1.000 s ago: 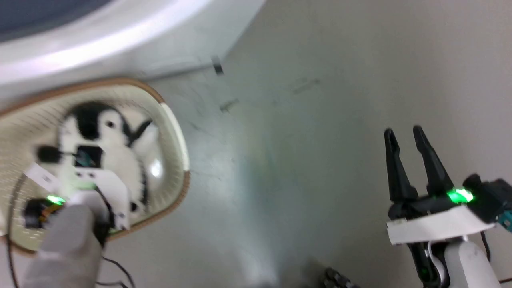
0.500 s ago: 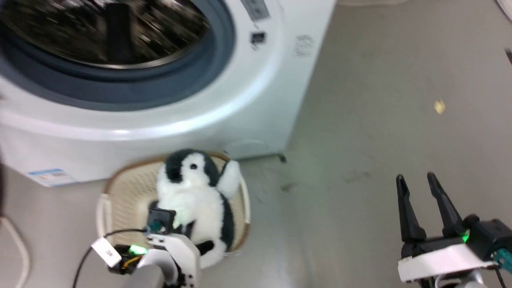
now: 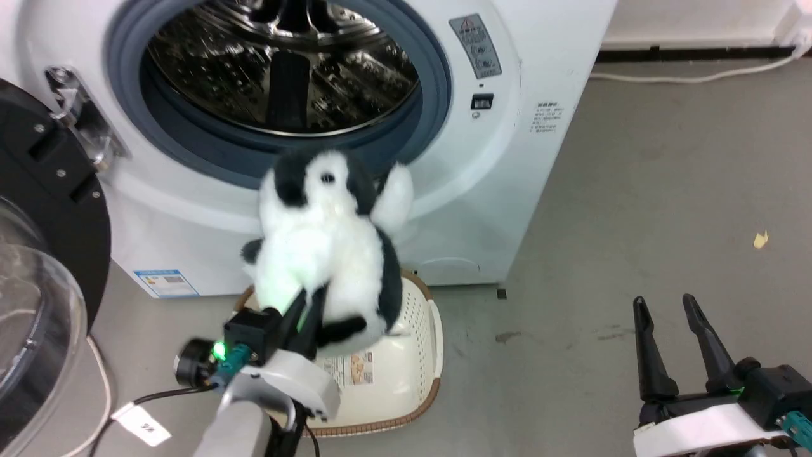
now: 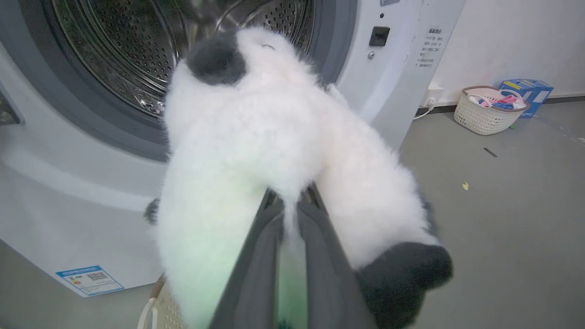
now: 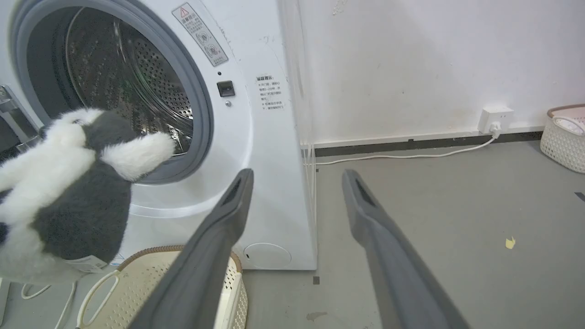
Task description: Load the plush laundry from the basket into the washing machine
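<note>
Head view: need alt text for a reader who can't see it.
The left gripper holds a fluffy black-and-white penguin toy up above the cream basket, in front of the open drum of the washing machine. The door stands open at the left; the right gripper is open and empty over the grey floor.

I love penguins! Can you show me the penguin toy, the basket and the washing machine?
penguin toy (image 3: 323, 247): head view, on its fluffy white body.
basket (image 3: 419, 324): head view, on its cream right wall.
washing machine (image 3: 514, 158): head view, on its white front panel.
</note>
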Robot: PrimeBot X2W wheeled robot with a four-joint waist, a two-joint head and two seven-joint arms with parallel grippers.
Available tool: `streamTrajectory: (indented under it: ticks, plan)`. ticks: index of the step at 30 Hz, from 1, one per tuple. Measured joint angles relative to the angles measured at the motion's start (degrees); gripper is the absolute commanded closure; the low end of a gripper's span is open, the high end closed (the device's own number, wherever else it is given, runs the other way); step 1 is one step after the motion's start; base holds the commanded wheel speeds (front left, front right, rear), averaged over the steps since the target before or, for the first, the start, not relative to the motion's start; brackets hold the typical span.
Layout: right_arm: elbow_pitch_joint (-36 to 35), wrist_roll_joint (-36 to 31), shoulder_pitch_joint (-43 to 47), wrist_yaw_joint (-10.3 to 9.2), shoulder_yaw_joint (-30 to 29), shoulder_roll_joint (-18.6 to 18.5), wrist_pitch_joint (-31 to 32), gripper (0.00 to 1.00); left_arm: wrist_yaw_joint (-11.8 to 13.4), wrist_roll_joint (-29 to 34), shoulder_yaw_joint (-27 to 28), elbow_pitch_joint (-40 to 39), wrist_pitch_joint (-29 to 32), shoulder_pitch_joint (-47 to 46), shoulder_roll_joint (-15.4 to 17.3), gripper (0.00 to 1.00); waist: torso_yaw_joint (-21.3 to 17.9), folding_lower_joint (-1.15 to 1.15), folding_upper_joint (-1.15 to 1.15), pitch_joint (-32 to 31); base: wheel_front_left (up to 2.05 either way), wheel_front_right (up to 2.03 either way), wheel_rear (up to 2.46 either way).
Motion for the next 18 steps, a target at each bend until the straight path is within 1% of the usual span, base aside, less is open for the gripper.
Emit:
streamTrajectory:
  ticks: [4,7,9,12,16,18]
  plan:
    - [-0.24,0.14,-0.34,0.00,0.53,0.00,0.00,0.00,0.93,1.18,1.71,-6.14,-0.01,-0.18,0.67,1.00,-0.81,0.00,0.00,2.15,0.00,0.00,0.00]
    - [-0.58,0.64,-0.81,0.00,0.64,0.00,0.00,0.00,1.65,1.85,3.05,-7.99,0.00,-2.98,2.18,1.00,-1.54,0.01,0.00,4.72,0.00,0.00,0.00]
    - [-0.60,0.64,-1.71,-0.01,1.11,-0.01,0.00,0.00,1.68,1.90,3.78,-8.18,0.62,-6.34,3.47,1.00,-2.13,0.01,0.00,6.67,0.00,0.00,0.00]
    - [-0.76,1.15,-3.36,0.00,1.80,-0.01,0.00,0.00,1.60,2.14,5.11,-8.57,3.11,-12.79,5.58,1.00,-3.22,0.01,0.00,9.86,0.00,0.00,0.00]
    - [-1.08,2.76,-6.41,0.00,2.36,-0.01,0.00,0.00,1.34,0.58,7.92,-7.77,8.49,-23.13,8.60,1.00,-5.00,0.01,0.00,14.55,0.00,0.00,0.00]
    - [-1.51,3.76,-7.64,0.00,2.80,-0.01,0.00,0.00,1.13,0.69,7.94,-6.84,11.70,-28.35,10.56,1.00,-6.01,0.02,0.00,17.01,0.00,0.00,0.00]
